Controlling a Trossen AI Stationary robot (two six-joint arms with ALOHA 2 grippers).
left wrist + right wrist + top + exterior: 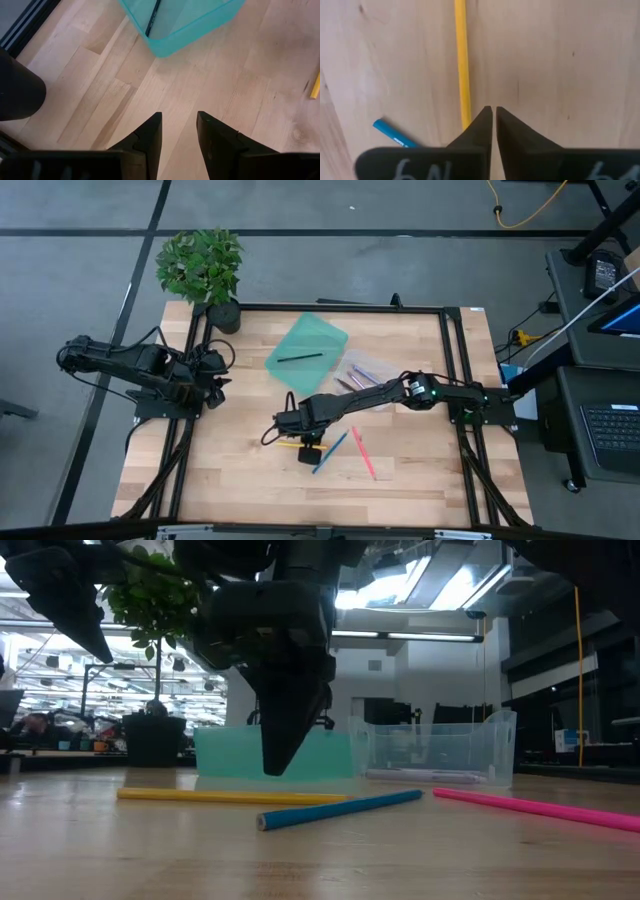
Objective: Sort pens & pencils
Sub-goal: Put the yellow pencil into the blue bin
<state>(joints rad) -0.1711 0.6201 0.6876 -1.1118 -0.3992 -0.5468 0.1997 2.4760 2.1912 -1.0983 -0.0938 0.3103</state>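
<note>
Now the right gripper, fingers nearly closed on nothing, hovers seemingly just above the yellow stick mid-bench; blue stick at its 3 o'clock. Left gripper waits open at 9 o'clock.

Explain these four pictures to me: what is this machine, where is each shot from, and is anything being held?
Two dark robot arms work at a wooden table. One picture looks down from overhead, one level across the tabletop, two from the wrists. The right tool hangs shut, holding nothing, beside a thin yellow stick; a blue stick and a pink stick lie nearby. A teal plastic tray holds one black stick; a clear tray sits beside it. The left tool waits open at the table's left edge.
</note>
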